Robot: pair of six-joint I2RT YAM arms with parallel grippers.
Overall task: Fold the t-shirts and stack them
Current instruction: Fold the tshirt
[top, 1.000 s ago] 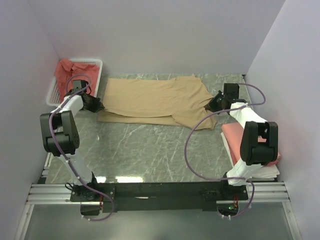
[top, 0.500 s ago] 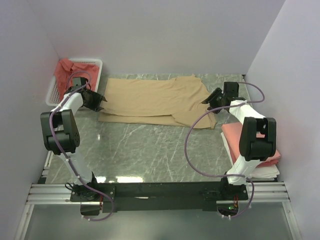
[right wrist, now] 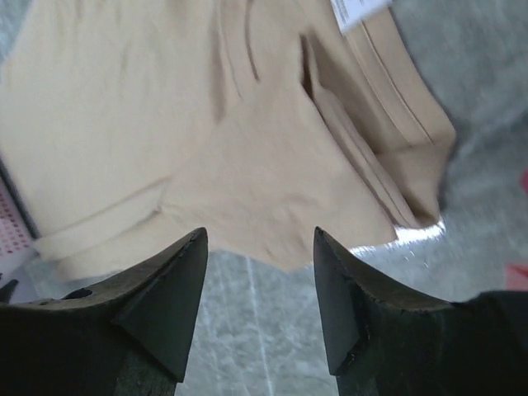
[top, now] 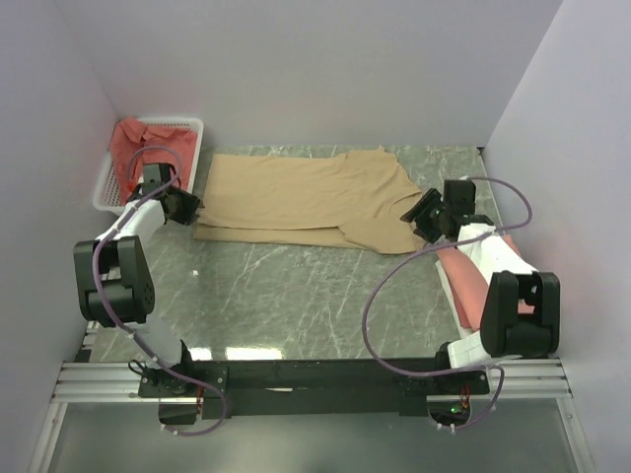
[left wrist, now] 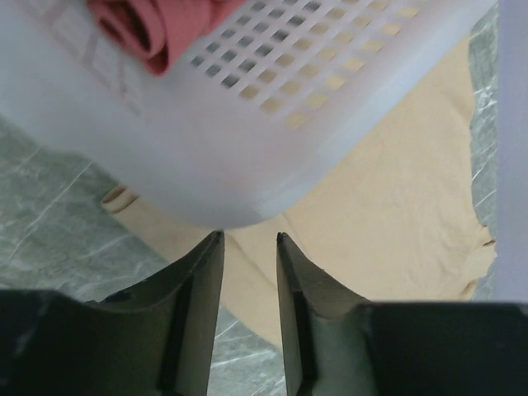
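progress looks maybe halfway: tan t-shirt (top: 306,197) lies half-folded mid-table, left gripper (top: 187,208) and right gripper (top: 422,212) both parted and empty at its ends, salmon t-shirt (top: 461,281) folded at the right edge, red t-shirts (top: 138,143) bunched in the mesh basket (top: 108,182) waiting their turn.

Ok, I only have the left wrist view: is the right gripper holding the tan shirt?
Observer: No, the right gripper is open and empty, at the tan t-shirt's right end.
Operator: Is that shirt folded up?
Observer: Not compactly; it lies long across the far side of the table.
Operator: Any stack started?
Observer: A folded pink t-shirt lies at the table's right edge.
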